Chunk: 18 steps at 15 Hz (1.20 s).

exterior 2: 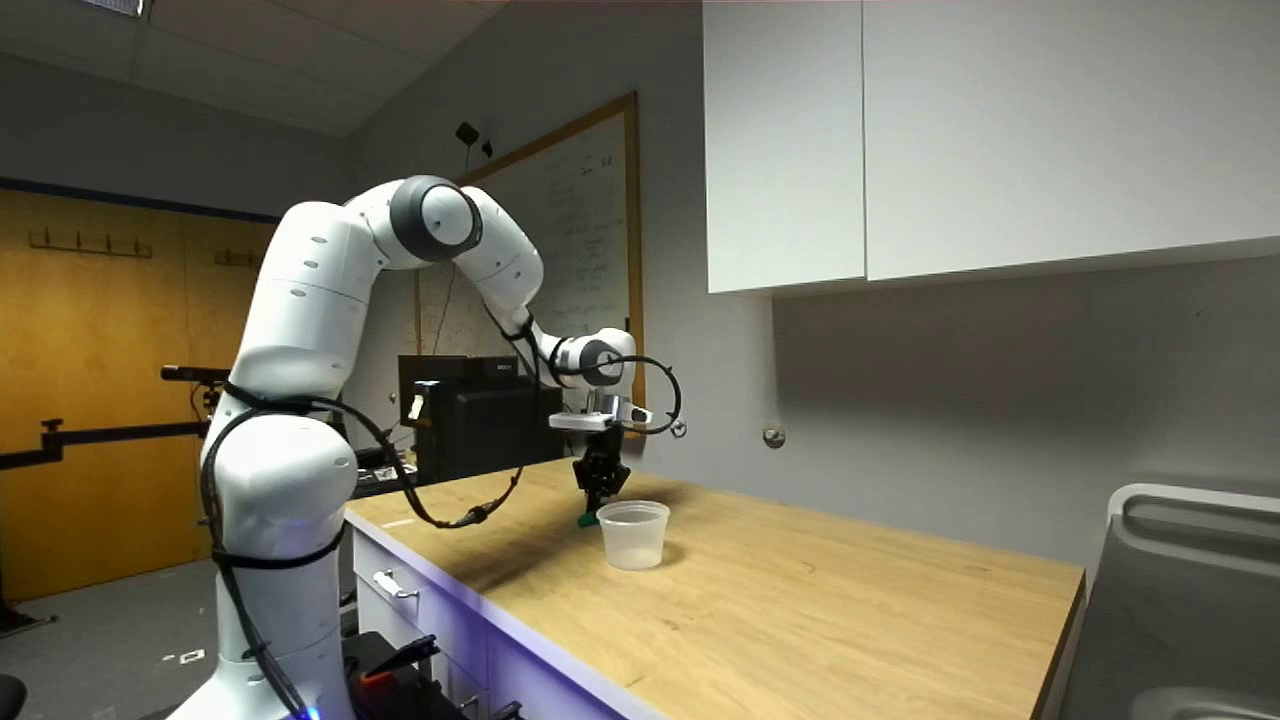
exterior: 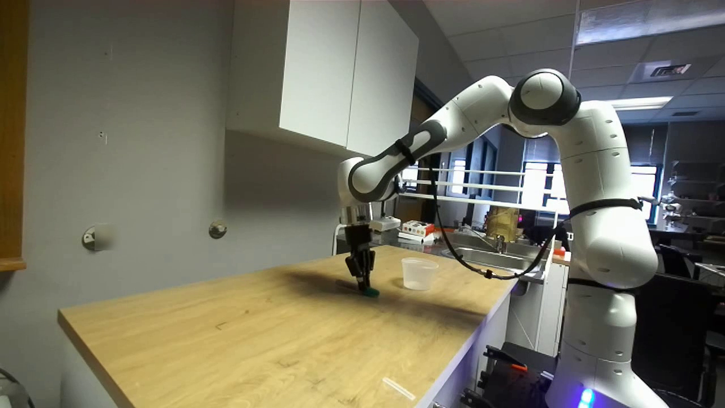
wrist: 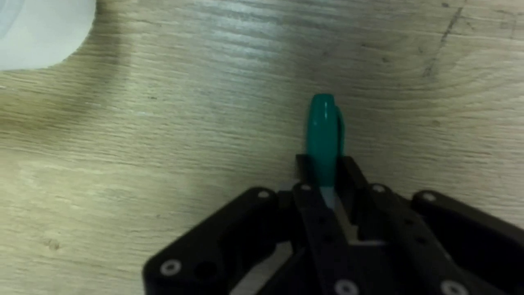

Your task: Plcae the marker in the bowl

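While a brown wooden frame (exterior: 12, 130) is running down the far left of an exterior view, your wood-grained worktop (exterior: 226, 328) is stretching away to the right along a grey wall (exterior: 158, 170). Next along, a white cabinet (exterior: 320, 73) is hanging above the worktop. Lower down, your fingers (exterior: 361, 265) are pointing down at the worktop, and they are gripping the marker (exterior: 371, 292). In the wrist view you are seeing them pressing on both flanks of its green cap (wrist: 322, 131): the capped end is sticking out past the fingertips, a clip (wrist: 342, 127) is running down the cap's right side, and a short pale stretch of the body (wrist: 328, 197) is showing between the fingers. The views are leaving it unclear whether the marker is touching the worktop. A narrow pale strip (exterior: 399, 389) is lying near the worktop's edge. Right of the fingers, the bowl (exterior: 419, 276), a translucent whitish tub, is standing upright on the worktop. In the wrist view wood grain is showing between bowl and marker, so the two are standing apart, and you are holding the marker outside the bowl. Farther right, a metal sink (exterior: 498, 259) is showing beyond the worktop, and a black cable (exterior: 487, 274) is drooping across it. At the far right your white arm (exterior: 612, 238) is standing with its upper links arching left, and a blue light (exterior: 587, 395) is glowing near its foot.
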Tool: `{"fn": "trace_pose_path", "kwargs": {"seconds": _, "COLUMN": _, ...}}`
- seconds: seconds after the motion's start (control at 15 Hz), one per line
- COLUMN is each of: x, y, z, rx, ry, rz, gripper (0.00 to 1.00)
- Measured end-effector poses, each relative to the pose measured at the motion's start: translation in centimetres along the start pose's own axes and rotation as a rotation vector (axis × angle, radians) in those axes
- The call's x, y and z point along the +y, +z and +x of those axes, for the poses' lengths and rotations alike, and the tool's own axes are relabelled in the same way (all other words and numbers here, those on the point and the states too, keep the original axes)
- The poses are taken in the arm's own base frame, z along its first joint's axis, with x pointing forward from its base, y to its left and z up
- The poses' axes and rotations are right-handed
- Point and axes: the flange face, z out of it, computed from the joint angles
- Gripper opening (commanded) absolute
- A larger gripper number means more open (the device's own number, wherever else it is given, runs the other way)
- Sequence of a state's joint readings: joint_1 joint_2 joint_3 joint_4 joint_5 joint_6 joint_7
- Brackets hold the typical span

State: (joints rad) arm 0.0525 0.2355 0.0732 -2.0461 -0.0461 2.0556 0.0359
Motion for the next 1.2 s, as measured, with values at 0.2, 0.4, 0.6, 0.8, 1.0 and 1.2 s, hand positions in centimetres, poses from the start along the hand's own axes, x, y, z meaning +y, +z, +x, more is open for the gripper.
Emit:
{"fn": "trace_pose_path", "kwargs": {"seconds": 0.2, "x": 0.3, "y": -1.3, "z": 0.2, "rx": 0.026, "ry": 0.009, "rz": 0.0, "gripper": 0.08}}
{"fn": "trace_pose_path", "kwargs": {"seconds": 0.4, "x": 1.0, "y": -4.1, "z": -0.4, "rx": 0.079, "ry": 0.028, "rz": -0.001, "gripper": 0.08}}
{"fn": "trace_pose_path", "kwargs": {"seconds": 0.6, "x": 2.4, "y": -8.4, "z": -2.1, "rx": 0.165, "ry": 0.084, "rz": -0.001, "gripper": 0.08}}
{"fn": "trace_pose_path", "kwargs": {"seconds": 0.8, "x": 4.7, "y": -12.2, "z": -4.9, "rx": 0.261, "ry": 0.166, "rz": 0.005, "gripper": 0.08}}
{"fn": "trace_pose_path", "kwargs": {"seconds": 1.0, "x": 7.8, "y": -14.3, "z": -8.6, "rx": 0.35, "ry": 0.263, "rz": 0.017, "gripper": 0.08}}
{"fn": "trace_pose_path", "kwargs": {"seconds": 1.2, "x": 11.1, "y": -14.3, "z": -12.0, "rx": 0.414, "ry": 0.342, "rz": 0.029, "gripper": 0.08}}
